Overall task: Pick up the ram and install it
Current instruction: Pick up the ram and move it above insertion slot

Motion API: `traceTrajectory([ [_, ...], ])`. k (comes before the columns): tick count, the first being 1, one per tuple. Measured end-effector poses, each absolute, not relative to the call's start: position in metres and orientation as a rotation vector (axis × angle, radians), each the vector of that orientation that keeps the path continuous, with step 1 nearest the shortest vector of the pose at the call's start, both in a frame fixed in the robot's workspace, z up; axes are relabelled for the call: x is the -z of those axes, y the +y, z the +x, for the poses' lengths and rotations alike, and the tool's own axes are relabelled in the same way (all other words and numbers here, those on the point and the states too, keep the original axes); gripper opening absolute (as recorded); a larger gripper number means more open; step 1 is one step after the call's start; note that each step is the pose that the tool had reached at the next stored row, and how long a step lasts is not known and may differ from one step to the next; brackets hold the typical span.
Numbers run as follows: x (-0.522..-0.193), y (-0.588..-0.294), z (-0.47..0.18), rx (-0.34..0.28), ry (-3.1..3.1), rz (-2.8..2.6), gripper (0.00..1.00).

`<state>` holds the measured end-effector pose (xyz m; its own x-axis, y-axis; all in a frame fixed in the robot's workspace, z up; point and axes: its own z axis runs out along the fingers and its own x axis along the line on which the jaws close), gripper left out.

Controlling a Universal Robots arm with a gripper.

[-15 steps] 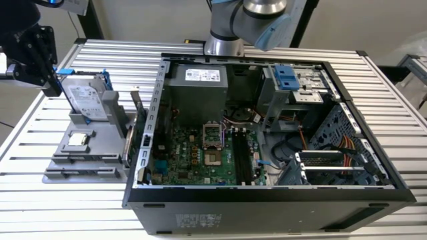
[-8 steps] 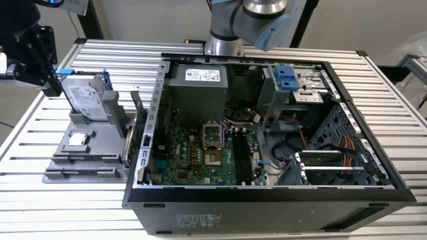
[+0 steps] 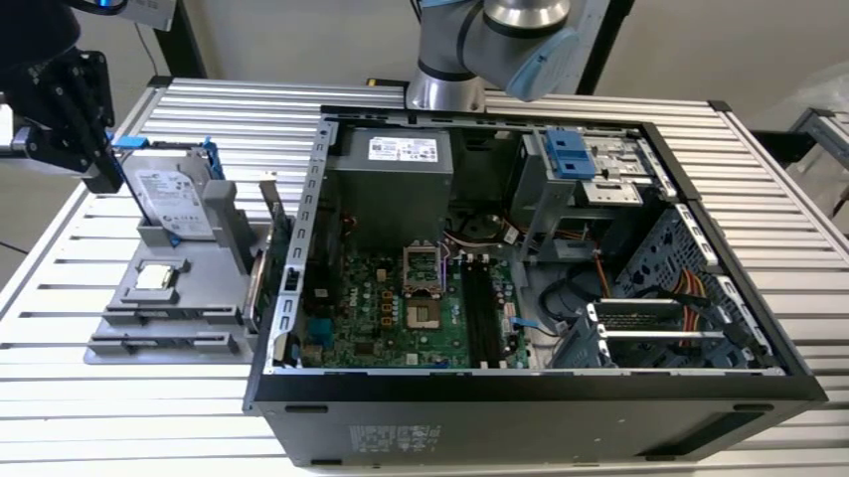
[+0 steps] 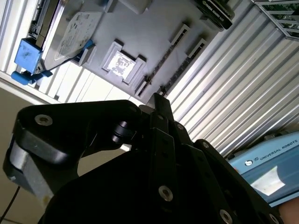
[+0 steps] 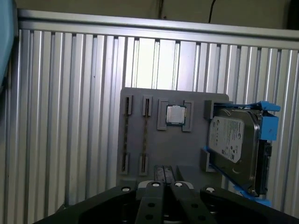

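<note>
My gripper (image 5: 166,171) is hovering above the gray tray (image 5: 180,149), fingers pressed together, holding nothing. I am judging this the pick-up approach. The ram (image 5: 145,135) seems to be standing on edge in 1 tray holder, calling for parted fingers squared to it.

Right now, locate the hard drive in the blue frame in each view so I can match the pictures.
Exterior view: the hard drive stands on edge on the grey tray, to the exterior view's left of the computer case.
Second wrist view: the drive stands on that tray, next to the processor chip.
First wrist view: the drive again beside the chip.
Shared landmark: the square processor chip.
</note>
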<state>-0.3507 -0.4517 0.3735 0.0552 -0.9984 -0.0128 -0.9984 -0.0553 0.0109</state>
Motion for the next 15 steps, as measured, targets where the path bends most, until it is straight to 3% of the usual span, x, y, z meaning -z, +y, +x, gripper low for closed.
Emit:
traceTrajectory([
  [15,-0.3735,-0.4517,-0.3507,-0.026,2.158,-2.282,1.00],
])
